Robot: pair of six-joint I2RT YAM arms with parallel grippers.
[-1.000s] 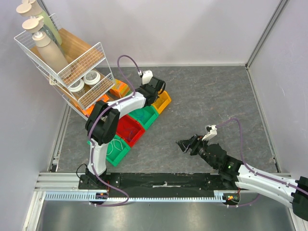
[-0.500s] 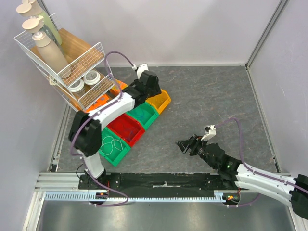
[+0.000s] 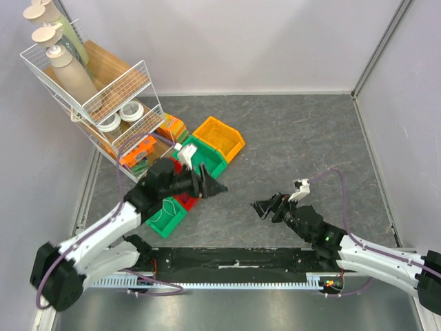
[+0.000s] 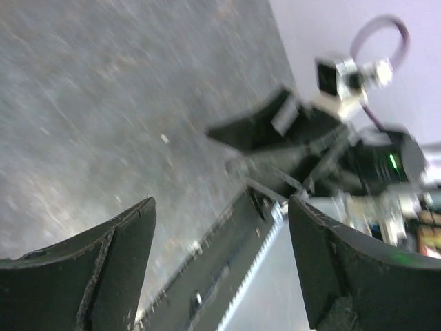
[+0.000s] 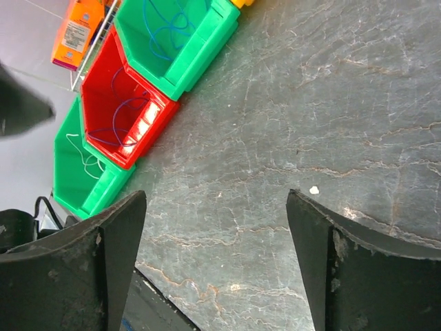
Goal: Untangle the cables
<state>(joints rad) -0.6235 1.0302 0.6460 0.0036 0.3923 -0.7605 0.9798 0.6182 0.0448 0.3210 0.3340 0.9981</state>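
The cables show as thin loose wires lying in bins: a blue wire (image 5: 165,27) in the upper green bin (image 5: 207,41), a blue wire (image 5: 117,114) in the red bin (image 5: 148,121), and a white wire (image 5: 79,155) in the lower green bin (image 5: 69,186). My left gripper (image 3: 212,186) hangs open over the floor just right of the bins, with nothing between its fingers (image 4: 220,207). My right gripper (image 3: 262,207) is open and empty above bare floor (image 5: 217,200), facing the left one. The left wrist view is blurred and shows the right gripper (image 4: 275,134) ahead.
A yellow bin (image 3: 219,138) stands at the far end of the row of bins. A wire rack (image 3: 89,89) with bottles and jars leans at the back left, with an orange box (image 3: 138,148) beneath it. A black rail (image 3: 234,258) runs along the near edge.
My left arm swung back from the yellow bin towards the near side, and its jaws opened wide. The right gripper stayed almost in place and opened slightly wider.
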